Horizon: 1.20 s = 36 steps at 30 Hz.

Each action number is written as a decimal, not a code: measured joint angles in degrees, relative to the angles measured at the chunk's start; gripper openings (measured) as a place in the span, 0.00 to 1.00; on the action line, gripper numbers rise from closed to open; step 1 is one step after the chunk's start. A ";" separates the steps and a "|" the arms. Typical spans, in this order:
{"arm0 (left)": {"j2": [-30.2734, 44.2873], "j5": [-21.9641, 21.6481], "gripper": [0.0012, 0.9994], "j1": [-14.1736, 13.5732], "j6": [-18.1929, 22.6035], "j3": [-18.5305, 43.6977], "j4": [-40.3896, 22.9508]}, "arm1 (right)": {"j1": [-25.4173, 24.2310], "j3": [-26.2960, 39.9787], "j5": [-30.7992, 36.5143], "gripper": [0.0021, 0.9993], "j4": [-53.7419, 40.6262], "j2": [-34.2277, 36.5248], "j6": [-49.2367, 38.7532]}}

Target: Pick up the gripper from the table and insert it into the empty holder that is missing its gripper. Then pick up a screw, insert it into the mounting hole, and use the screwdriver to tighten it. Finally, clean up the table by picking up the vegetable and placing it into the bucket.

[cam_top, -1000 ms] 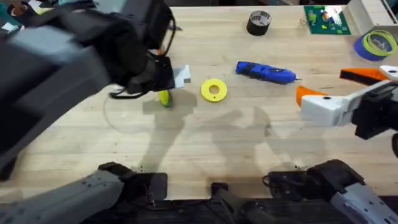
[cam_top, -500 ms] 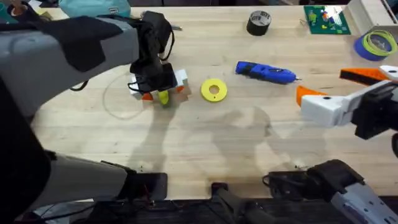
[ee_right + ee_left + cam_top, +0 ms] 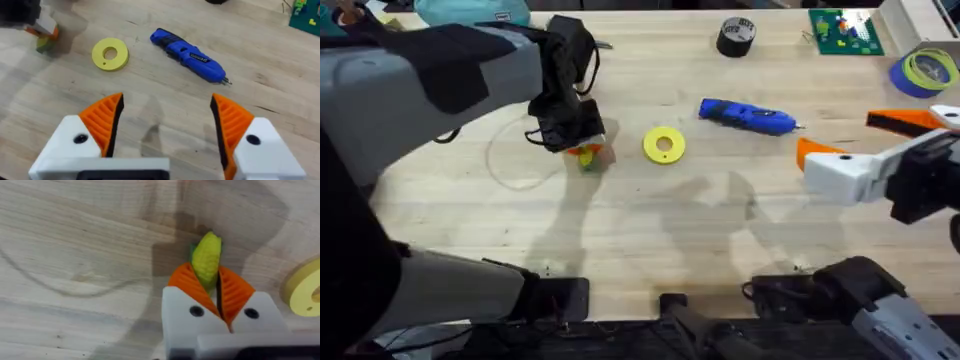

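Right gripper point(image 3: 167, 125) low at the near right of the table point(image 3: 720, 240), orange ribbed pads point(image 3: 105, 120) spread wide, nothing between them, nothing touched. Beyond it, on bare wood, the blue screwdriver point(image 3: 189, 55) lying flat, thin metal tip toward the right edge. Just left of that, the yellow ring-shaped disc point(image 3: 664, 144), flat on the boards and apart from everything else. Farther left, the left gripper point(image 3: 218, 287) pressed down at the wood, orange pads point(image 3: 190, 282) drawn together on the toy corn cob point(image 3: 207, 257); yellow kernels jutting past the fingertips, a sliver of green at the cob's side. Seemingly resting on the table, though contact hard to judge from above. At the far edge, a black tape roll point(image 3: 737, 36); at the far right, a blue tape roll point(image 3: 924, 71).
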 joint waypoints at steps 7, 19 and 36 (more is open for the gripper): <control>0.00 0.02 0.03 -0.02 -0.02 0.02 -0.02 | 0.00 0.00 0.00 1.00 -0.02 0.00 0.00; -5.24 -2.62 0.03 0.00 5.04 12.41 -8.35 | 0.00 0.00 0.00 1.00 -0.02 0.00 0.00; -6.79 -7.06 0.03 13.04 22.41 28.63 0.77 | 0.00 0.00 0.00 1.00 0.00 0.00 0.00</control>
